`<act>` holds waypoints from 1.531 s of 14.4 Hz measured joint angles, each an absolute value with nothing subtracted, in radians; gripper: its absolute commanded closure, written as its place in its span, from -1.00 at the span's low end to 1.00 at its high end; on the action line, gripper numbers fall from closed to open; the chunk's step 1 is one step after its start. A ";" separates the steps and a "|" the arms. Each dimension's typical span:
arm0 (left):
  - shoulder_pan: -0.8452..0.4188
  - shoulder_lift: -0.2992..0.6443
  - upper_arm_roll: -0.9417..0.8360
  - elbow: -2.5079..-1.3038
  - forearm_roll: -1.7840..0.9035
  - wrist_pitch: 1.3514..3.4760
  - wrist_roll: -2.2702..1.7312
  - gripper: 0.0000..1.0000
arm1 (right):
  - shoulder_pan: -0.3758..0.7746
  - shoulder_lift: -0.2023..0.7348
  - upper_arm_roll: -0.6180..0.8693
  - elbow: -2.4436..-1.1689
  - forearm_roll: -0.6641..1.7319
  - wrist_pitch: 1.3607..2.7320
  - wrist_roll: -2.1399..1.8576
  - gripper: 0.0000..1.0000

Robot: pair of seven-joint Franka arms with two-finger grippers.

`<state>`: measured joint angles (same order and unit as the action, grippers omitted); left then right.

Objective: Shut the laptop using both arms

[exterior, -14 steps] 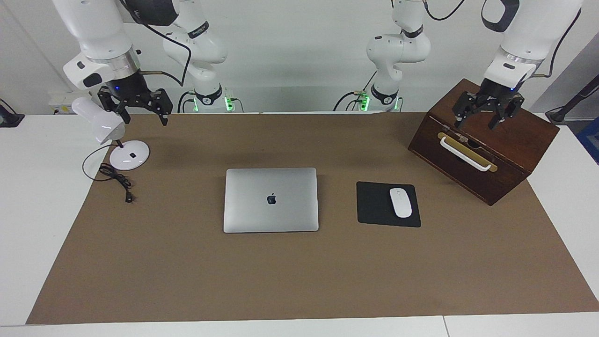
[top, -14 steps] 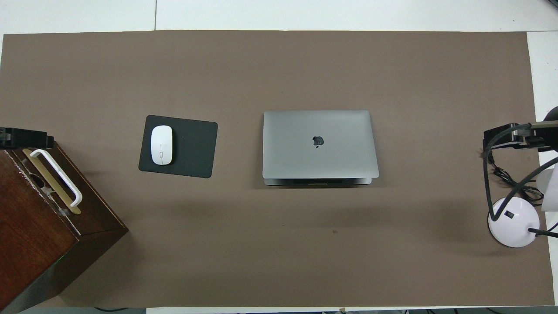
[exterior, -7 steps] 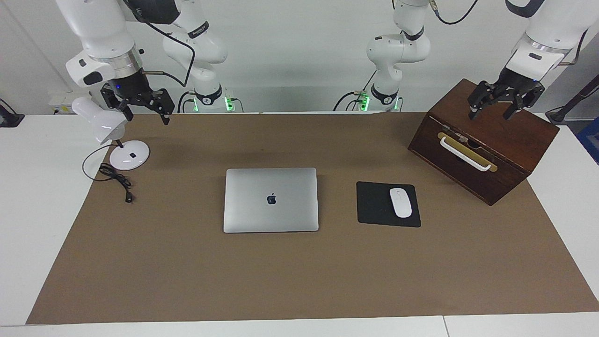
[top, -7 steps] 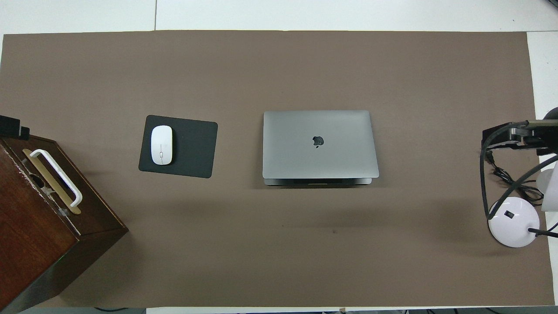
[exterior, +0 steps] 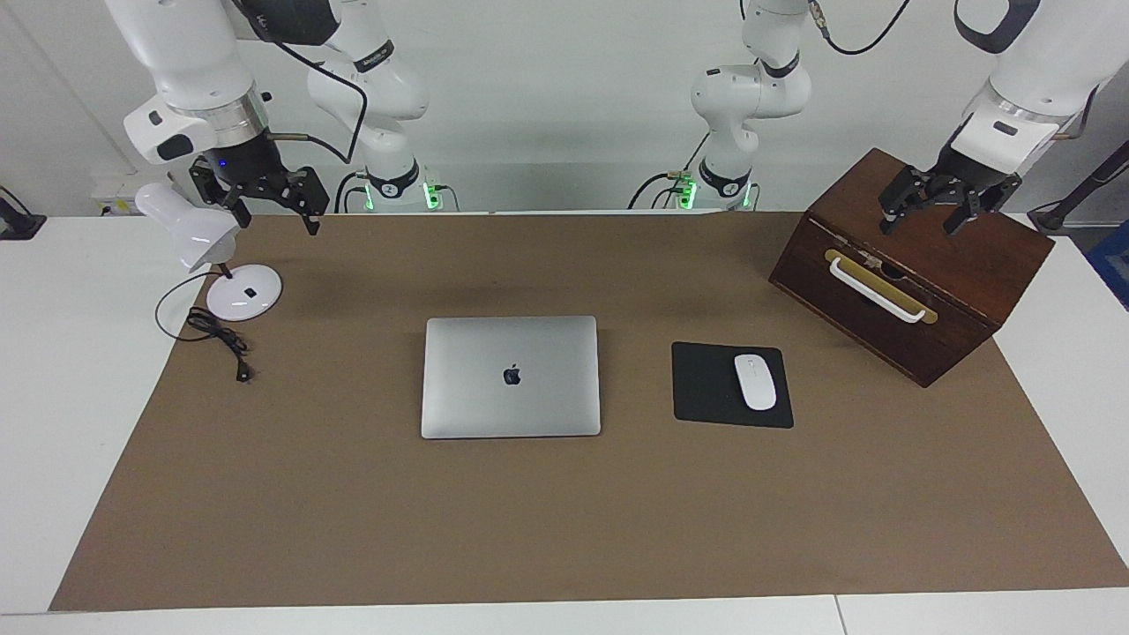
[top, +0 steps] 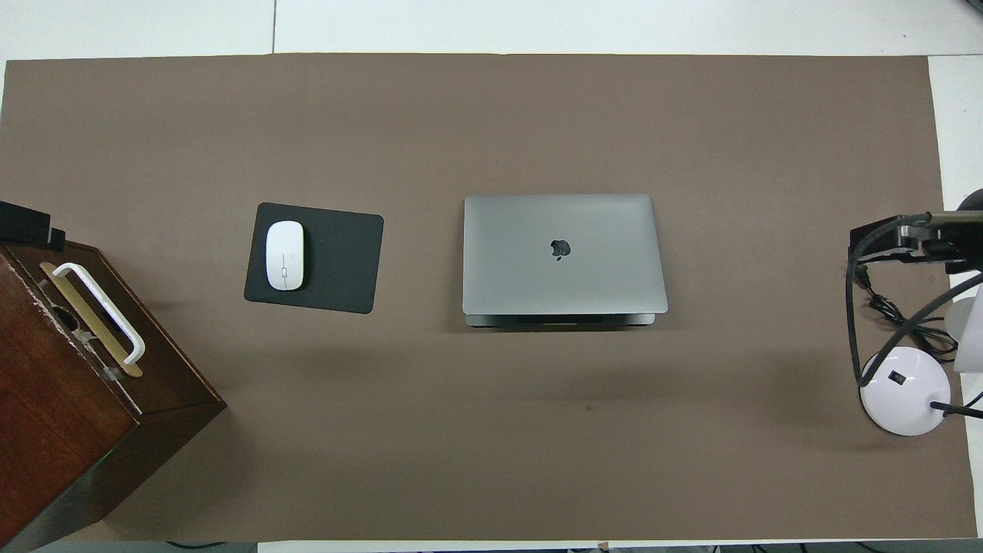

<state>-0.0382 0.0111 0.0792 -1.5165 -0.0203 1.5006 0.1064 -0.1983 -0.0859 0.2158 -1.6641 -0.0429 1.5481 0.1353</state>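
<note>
Facing view: laptop lies shut, lid down flat, apple logo up, in the middle of the brown mat that covers most of the desk. Overhead view shows the same laptop with its lid flat on the base and the base edge peeking out along the side nearer the robots.

Right gripper hangs in the air over the mat corner at the right arm's end, nearest the robots, just beside the white desk lamp; fingers spread apart, nothing between them. In the overhead view only a black part of it shows at the frame edge, over the lamp's cable.

Left gripper hangs over the top of the dark wooden box, fingers apart, holding nothing; whether it touches the box top I cannot tell. In the overhead view only a black sliver of it pokes in at the frame edge by the box.

Both grippers are well apart from the laptop.

Black mouse pad lies beside the laptop toward the left arm's end, with a white mouse on the part of the pad closer to the box. The box sits skewed at the mat corner at the left arm's end, nearest the robots, with a white handle on its front face. The lamp's round base rests on the mat edge at the right arm's end, and its black cable lies looped beside it.
</note>
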 measured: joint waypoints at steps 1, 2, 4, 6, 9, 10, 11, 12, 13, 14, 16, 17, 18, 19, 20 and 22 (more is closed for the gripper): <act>-0.038 0.011 0.079 -1.518 -0.020 1.501 0.106 -1.00 | -0.198 -0.086 0.216 -1.664 -0.043 1.548 0.135 -1.00; -0.038 0.011 0.079 -1.520 -0.020 1.501 0.106 -1.00 | -0.198 -0.086 0.216 -1.663 -0.043 1.548 0.135 -1.00; -0.037 0.011 0.079 -1.526 -0.020 1.501 0.106 -1.00 | -0.198 -0.086 0.216 -1.663 -0.043 1.548 0.134 -1.00; -0.037 0.011 0.079 -1.527 -0.020 1.501 0.106 -1.00 | -0.198 -0.086 0.216 -1.663 -0.043 1.548 0.129 -1.00; -0.037 0.011 0.077 -1.528 -0.020 1.501 0.106 -1.00 | -0.156 -0.086 0.181 -1.663 -0.043 1.548 0.126 -1.00; -0.037 0.011 0.076 -1.528 -0.020 1.502 0.106 -1.00 | -0.127 -0.086 0.151 -1.663 -0.043 1.548 0.126 -1.00; -0.037 0.011 0.073 -1.528 -0.020 1.502 0.106 -1.00 | -0.101 -0.086 0.124 -1.663 -0.043 1.548 0.126 -1.00; -0.038 0.011 0.071 -1.528 -0.020 1.502 0.106 -1.00 | -0.074 -0.086 0.095 -1.663 -0.043 1.548 0.126 -1.00; -0.038 0.011 0.069 -1.528 -0.020 1.502 0.104 -1.00 | -0.050 -0.086 0.070 -1.663 -0.043 1.548 0.126 -1.00; -0.039 0.011 0.067 -1.528 -0.020 1.502 0.100 -1.00 | -0.037 -0.086 0.054 -1.663 -0.043 1.548 0.126 -1.00; -0.039 0.011 0.064 -1.528 -0.020 1.502 0.093 -1.00 | -0.031 -0.086 0.043 -1.663 -0.043 1.548 0.125 -1.00; -0.039 0.011 0.064 -1.528 -0.020 1.502 0.092 -1.00 | -0.030 -0.086 0.043 -1.663 -0.043 1.548 0.125 -1.00; -0.039 0.011 0.064 -1.528 -0.020 1.502 0.091 -1.00 | -0.030 -0.086 0.042 -1.663 -0.043 1.548 0.125 -1.00; -0.039 0.011 0.064 -1.528 -0.020 1.502 0.090 -1.00 | -0.027 -0.086 0.039 -1.663 -0.043 1.548 0.125 -1.00; -0.039 0.011 0.064 -1.528 -0.020 1.502 0.090 -1.00 | -0.017 -0.086 0.029 -1.663 -0.043 1.548 0.125 -1.00; -0.039 0.011 0.064 -1.528 -0.020 1.502 0.089 -1.00 | 0.003 -0.086 0.008 -1.663 -0.043 1.548 0.125 -1.00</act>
<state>-0.0392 0.0113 0.0643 -1.5275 -0.0204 1.5022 0.0888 0.0029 -0.0858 0.0079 -1.6627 -0.0429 1.5482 0.1251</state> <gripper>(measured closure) 0.000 0.000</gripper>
